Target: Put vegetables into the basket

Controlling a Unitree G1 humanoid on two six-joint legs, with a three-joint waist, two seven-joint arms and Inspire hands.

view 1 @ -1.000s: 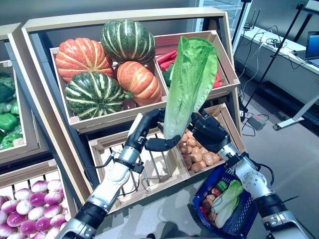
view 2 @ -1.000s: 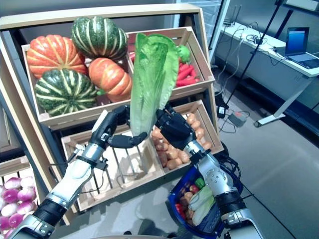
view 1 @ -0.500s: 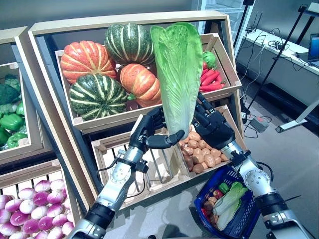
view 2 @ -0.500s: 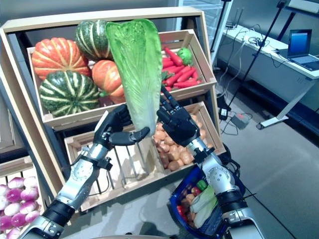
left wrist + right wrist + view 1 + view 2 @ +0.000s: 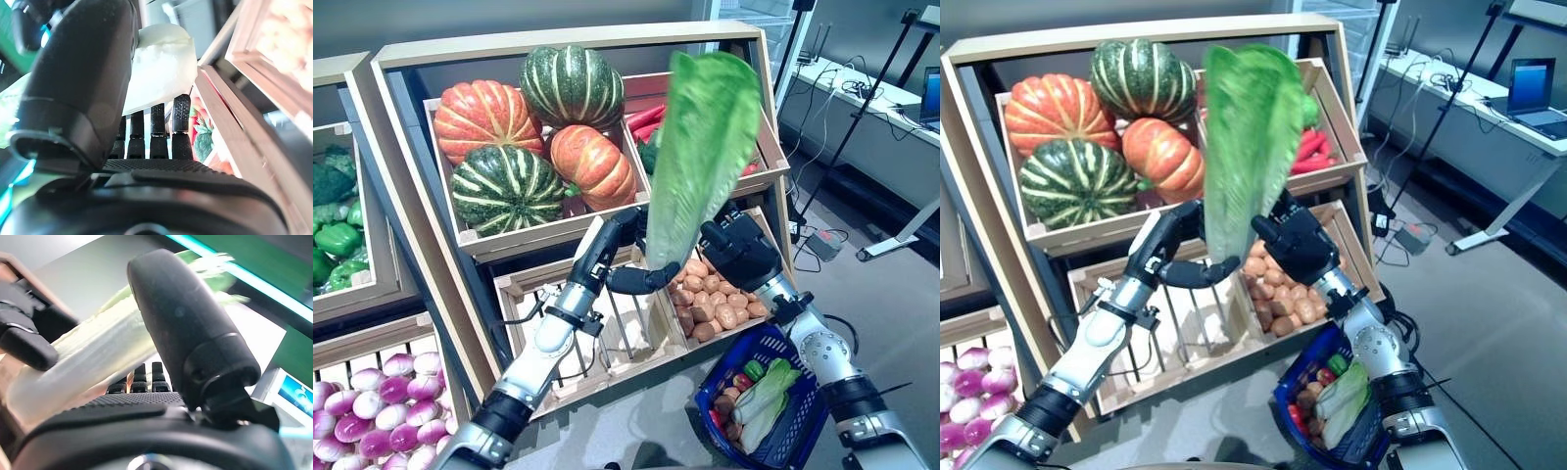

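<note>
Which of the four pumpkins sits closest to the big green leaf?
The orange pumpkin at the crate's lower right; the lettuce leaf rises just beside it.

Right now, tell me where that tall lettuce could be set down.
Free: the slatted wooden crate beside the potato crate. The blue mesh basket is half full. The pumpkin crate is crowded. Only the left hand holds the green lettuce.

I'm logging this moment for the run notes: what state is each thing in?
Lettuce: upright, held at its base by the left hand.
Left robot hand: shut on the lettuce.
Right robot hand: open beside the lettuce.
Basket: on the floor, part filled with vegetables.
Pumpkins: stacked in the upper crate.
Slatted crate: empty.
</note>
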